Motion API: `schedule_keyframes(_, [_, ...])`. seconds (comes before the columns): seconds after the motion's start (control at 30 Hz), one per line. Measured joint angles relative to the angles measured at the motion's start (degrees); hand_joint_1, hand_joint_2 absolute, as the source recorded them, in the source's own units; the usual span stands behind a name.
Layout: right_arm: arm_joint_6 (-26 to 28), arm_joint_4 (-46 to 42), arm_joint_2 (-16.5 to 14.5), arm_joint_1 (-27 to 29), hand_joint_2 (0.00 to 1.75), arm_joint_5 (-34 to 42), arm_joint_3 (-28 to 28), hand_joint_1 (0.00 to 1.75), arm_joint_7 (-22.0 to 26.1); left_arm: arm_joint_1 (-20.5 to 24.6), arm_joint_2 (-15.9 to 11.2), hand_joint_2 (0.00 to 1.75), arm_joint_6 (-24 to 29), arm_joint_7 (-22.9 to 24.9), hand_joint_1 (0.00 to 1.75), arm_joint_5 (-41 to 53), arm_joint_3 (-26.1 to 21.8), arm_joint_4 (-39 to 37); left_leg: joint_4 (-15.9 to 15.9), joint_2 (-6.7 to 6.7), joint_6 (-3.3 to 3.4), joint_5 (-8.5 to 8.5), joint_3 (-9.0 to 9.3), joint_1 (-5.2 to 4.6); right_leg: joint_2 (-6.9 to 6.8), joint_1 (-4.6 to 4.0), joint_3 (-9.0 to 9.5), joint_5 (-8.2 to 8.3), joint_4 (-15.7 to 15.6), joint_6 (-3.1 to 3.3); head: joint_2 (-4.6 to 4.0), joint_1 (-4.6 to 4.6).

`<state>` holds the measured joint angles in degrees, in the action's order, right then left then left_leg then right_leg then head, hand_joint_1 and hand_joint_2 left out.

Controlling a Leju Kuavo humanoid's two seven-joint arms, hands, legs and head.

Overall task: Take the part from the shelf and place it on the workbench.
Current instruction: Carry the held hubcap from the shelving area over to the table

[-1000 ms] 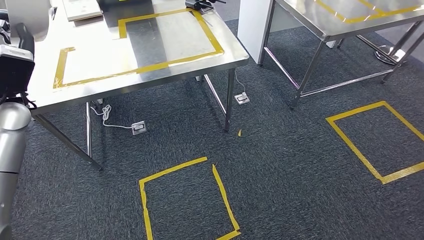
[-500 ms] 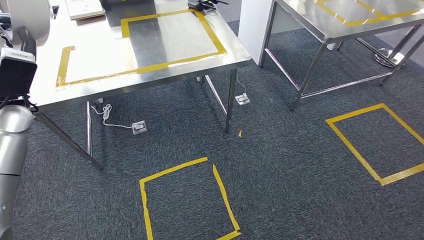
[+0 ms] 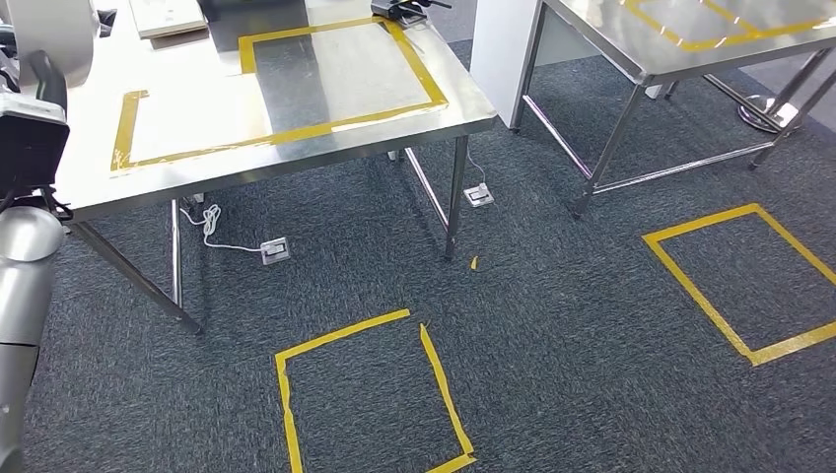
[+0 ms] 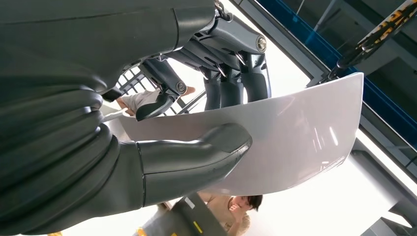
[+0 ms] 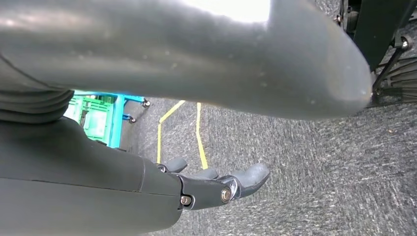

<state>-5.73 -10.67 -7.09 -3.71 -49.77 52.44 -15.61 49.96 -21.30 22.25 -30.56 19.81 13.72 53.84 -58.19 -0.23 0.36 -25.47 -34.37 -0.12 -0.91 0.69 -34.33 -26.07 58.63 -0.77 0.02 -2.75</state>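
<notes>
The part is a white curved panel (image 4: 295, 142). My left hand (image 4: 162, 162) grips it, with the thumb on one face and the dark fingers (image 4: 231, 83) over its edge. In the head view the white part (image 3: 54, 25) is at the top left, above my left arm (image 3: 25, 256) and beside the left end of the steel workbench (image 3: 197, 108). A yellow taped rectangle (image 3: 335, 69) marks the benchtop. My right hand (image 5: 216, 189) hangs over the carpet with its fingers apart and nothing in it.
A second steel table (image 3: 680, 54) stands at the upper right, beside a white cabinet (image 3: 498, 49). Yellow taped squares (image 3: 365, 394) (image 3: 749, 276) mark the carpet. Floor sockets with a cable (image 3: 274, 251) lie under the bench. A person (image 4: 236, 206) stands near. There is a blue-green cart (image 5: 98, 118).
The whole head picture has shifted slightly, so the camera moved a little toward the workbench. My left arm keeps the white part in the same hold.
</notes>
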Motion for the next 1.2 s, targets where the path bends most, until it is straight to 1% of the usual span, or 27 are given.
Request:
schedule_keyframes(0.03, [0.0,0.0,0.0,0.0,0.0,0.0,0.0,0.0,0.0,0.0,-0.1,1.75,0.0,-0.1,1.75,-0.1,-0.1,0.2,0.4,0.01,0.27,0.15,0.29,0.16,0.14,0.0,-0.42,-0.61,1.0,-0.19,0.0,0.07])
schedule_keyframes(0.07, [0.0,0.0,0.0,0.0,0.0,0.0,0.0,0.0,0.0,0.0,-0.1,1.75,0.0,-0.2,1.75,-0.1,-0.2,0.3,0.7,0.01,0.5,0.27,0.56,0.33,0.3,0.02,-1.45,-1.78,3.2,-0.37,0.0,0.16])
schedule_keyframes(0.13, [0.0,0.0,0.0,0.1,0.0,0.0,0.0,0.0,0.0,-0.1,0.0,1.75,0.0,-0.3,1.75,-0.2,-0.2,0.4,0.7,-0.02,0.75,0.21,0.71,0.4,0.55,0.16,-5.25,-5.02,10.4,-0.61,0.0,0.31])
schedule_keyframes(0.17, [0.0,0.0,0.0,0.1,0.0,0.0,0.0,0.0,0.0,-0.3,0.0,1.75,0.0,-0.3,1.75,-0.2,-0.2,0.4,0.7,-0.1,0.74,0.11,0.71,0.41,0.57,0.21,-7.25,-6.17,13.9,-0.71,0.0,0.33])
schedule_keyframes(0.2, [0.1,0.0,0.0,0.1,0.0,0.0,0.0,0.0,0.0,-0.5,0.0,1.75,0.0,-0.3,1.75,-0.2,-0.2,0.4,0.5,-0.21,0.65,-0.03,0.73,0.44,0.57,0.28,-8.54,-6.32,15.8,-0.8,0.0,0.33])
schedule_keyframes(0.23, [0.1,0.0,0.1,0.1,0.0,-0.1,0.1,0.0,0.0,-0.7,0.0,1.75,0.0,-0.3,1.75,-0.2,-0.2,0.4,0.4,-0.35,0.48,-0.21,0.76,0.51,0.58,0.36,-8.71,-5.33,15.5,-0.86,0.0,0.33])
schedule_keyframes(0.27, [0.1,0.0,0.1,0.1,0.0,-0.1,0.1,0.0,0.0,-0.8,0.1,1.75,0.0,-0.3,1.75,-0.2,-0.2,0.4,0.1,-0.5,0.22,-0.48,0.81,0.63,0.58,0.47,-7.72,-3.42,12.9,-0.89,0.0,0.34])
schedule_keyframes(0.3, [0.1,0.0,0.1,0.1,0.0,-0.1,0.1,0.0,0.0,-0.8,0.1,1.75,0.0,-0.3,1.75,-0.3,-0.2,0.5,-0.3,-0.64,-0.13,-0.82,0.82,0.75,0.59,0.62,-6.0,-1.32,8.9,-0.92,0.0,0.36])
schedule_keyframes(0.33, [0.1,0.0,0.1,0.1,0.0,-0.1,0.1,0.0,0.0,-0.8,0.0,1.75,0.0,-0.3,1.75,-0.3,-0.2,0.6,-0.7,-0.78,-0.56,-1.19,0.74,0.75,0.71,0.65,-4.29,0.08,5.3,-0.86,0.0,0.41])
schedule_keyframes(0.37, [0.1,0.0,0.1,0.1,0.0,-0.1,0.1,0.0,0.0,-0.8,0.0,1.75,0.0,-0.3,1.75,-0.3,-0.3,0.7,-1.0,-0.9,-1.0,-1.49,0.66,0.69,0.83,0.68,-3.08,0.82,2.8,-0.63,0.0,0.43])
schedule_keyframes(0.4, [0.1,0.0,0.1,0.1,0.0,-0.1,0.1,0.0,0.0,-0.8,0.1,1.75,0.0,-0.4,1.75,-0.3,-0.3,0.7,-1.1,-0.99,-1.41,-1.7,0.61,0.62,0.94,0.62,-2.53,0.86,1.7,-0.32,0.0,0.46])
schedule_keyframes(0.5, [0.0,0.0,0.1,0.1,0.0,-0.1,0.1,0.0,-0.2,-0.9,0.1,1.75,0.0,-0.4,1.75,-0.3,-0.3,0.9,-0.9,-1.05,-2.52,-1.95,0.93,0.71,0.97,0.47,-2.14,0.5,1.5,0.99,0.0,0.47])
schedule_keyframes(0.57, [0.0,0.0,0.1,0.0,0.0,-0.1,0.1,0.0,-0.2,-0.8,0.0,1.75,0.0,-0.4,1.75,-0.3,-0.4,1.0,-3.2,-0.7,-3.08,-3.28,-0.01,0.81,0.91,0.62,-1.57,0.33,1.3,1.77,0.0,0.29])
schedule_keyframes(0.6, [-0.1,0.0,0.1,0.0,0.0,-0.1,0.2,0.0,-0.2,-0.8,0.0,1.75,0.0,-0.4,1.75,-0.3,-0.4,1.0,-6.1,-0.49,-3.25,-4.57,-1.51,0.84,0.89,0.65,-1.31,0.18,1.2,2.07,0.0,0.19])
schedule_keyframes(0.67, [-0.1,0.0,0.1,0.1,0.0,-0.1,0.3,0.0,-0.2,-1.0,0.0,1.75,0.0,-0.4,1.75,-0.3,-0.4,0.9,-13.8,-0.36,-3.45,-7.19,-5.84,0.84,0.89,0.56,-0.92,-0.22,1.2,2.45,0.0,0.12])
schedule_keyframes(0.7, [-0.1,0.0,0.1,0.1,0.0,-0.1,0.4,0.0,-0.2,-1.2,0.0,1.75,0.0,-0.4,1.75,-0.3,-0.4,0.9,-16.3,-0.34,-3.46,-7.46,-7.53,0.84,0.89,0.52,-0.71,-0.43,1.2,2.52,0.0,0.11])
schedule_keyframes(0.73, [-0.1,0.0,0.1,0.1,0.0,-0.1,0.4,0.0,-0.2,-1.3,0.0,1.75,0.0,-0.3,1.75,-0.3,-0.4,0.9,-16.8,-0.33,-3.41,-6.63,-8.26,0.84,0.9,0.48,-0.44,-0.65,1.2,2.52,0.0,0.11])
schedule_keyframes(0.77, [-0.1,0.0,0.1,0.1,0.0,-0.1,0.4,0.0,-0.2,-1.4,0.0,1.75,0.0,-0.3,1.75,-0.3,-0.4,0.9,-14.9,-0.3,-3.28,-4.7,-7.8,0.84,0.9,0.47,-0.09,-0.9,1.2,2.44,0.0,0.11])
schedule_keyframes(0.83, [-0.2,0.0,0.1,0.2,0.0,-0.2,0.4,0.0,-0.2,-1.3,0.0,1.75,0.0,-0.3,1.75,-0.3,-0.4,0.9,-7.2,-0.07,-2.86,-0.17,-4.63,0.75,0.9,0.41,0.7,-1.51,1.2,2.12,0.0,0.13])
schedule_keyframes(0.87, [-0.2,0.0,0.1,0.1,0.0,-0.2,0.4,0.0,-0.1,-1.3,-0.1,1.75,0.0,-0.4,1.75,-0.3,-0.4,1.0,-3.9,0.04,-2.58,1.05,-3.06,0.61,0.91,0.33,0.93,-1.79,1.3,1.84,0.0,0.12])
schedule_keyframes(0.9, [-0.2,0.0,0.1,0.1,0.0,-0.2,0.4,0.0,-0.1,-1.2,-0.1,1.75,0.0,-0.4,1.75,-0.3,-0.5,1.0,-1.8,0.12,-2.32,1.46,-2.08,0.46,0.9,0.27,1.05,-1.97,1.3,1.52,0.0,0.14])
schedule_keyframes(0.93, [-0.2,0.0,0.1,0.1,0.0,-0.2,0.5,0.0,0.0,-1.1,-0.1,1.75,-0.1,-0.4,1.75,-0.3,-0.5,1.0,-1.2,0.1,-2.07,1.08,-1.72,0.29,0.88,0.21,1.08,-2.08,1.2,1.2,0.0,0.14])
schedule_keyframes(1.0, [-0.1,0.0,0.1,0.0,0.0,-0.2,0.5,0.0,0.0,-1.1,-0.1,1.75,-0.1,-0.4,1.75,-0.3,-0.5,1.0,-0.8,-0.05,-1.42,0.87,-1.45,0.37,0.79,0.19,1.26,-2.3,1.0,0.52,0.0,0.15])
schedule_keyframes(1.07, [-0.1,0.0,0.1,0.0,0.0,-0.2,0.5,0.0,-0.1,-0.9,-0.1,1.75,-0.1,-0.4,1.75,-0.3,-0.6,1.1,-0.4,-0.12,-0.66,0.69,-0.92,0.66,0.76,0.14,0.47,-3.37,2.9,-0.03,0.0,0.27])
schedule_keyframes(1.1, [-0.1,0.0,0.1,0.0,0.0,-0.2,0.5,0.0,-0.2,-0.8,-0.1,1.75,-0.1,-0.4,1.75,-0.3,-0.6,1.1,-0.3,-0.12,-0.32,0.56,-0.66,0.76,0.79,0.16,-0.94,-4.5,5.5,-0.21,0.0,0.39])
schedule_keyframes(1.17, [-0.1,0.0,0.1,0.0,0.0,-0.3,0.5,0.0,-0.2,-0.8,-0.1,1.75,-0.1,-0.5,1.75,-0.3,-0.6,1.0,-0.4,-0.14,0.12,0.15,-0.39,0.66,0.82,0.15,-5.36,-7.02,13.0,-0.38,0.0,0.57])
schedule_keyframes(1.2, [-0.1,0.0,0.1,0.1,0.0,-0.3,0.5,0.0,-0.2,-0.8,0.0,1.75,-0.1,-0.5,1.75,-0.3,-0.6,1.0,-0.5,-0.18,0.21,-0.09,-0.23,0.61,0.82,0.15,-7.36,-7.39,15.8,-0.41,0.0,0.59])
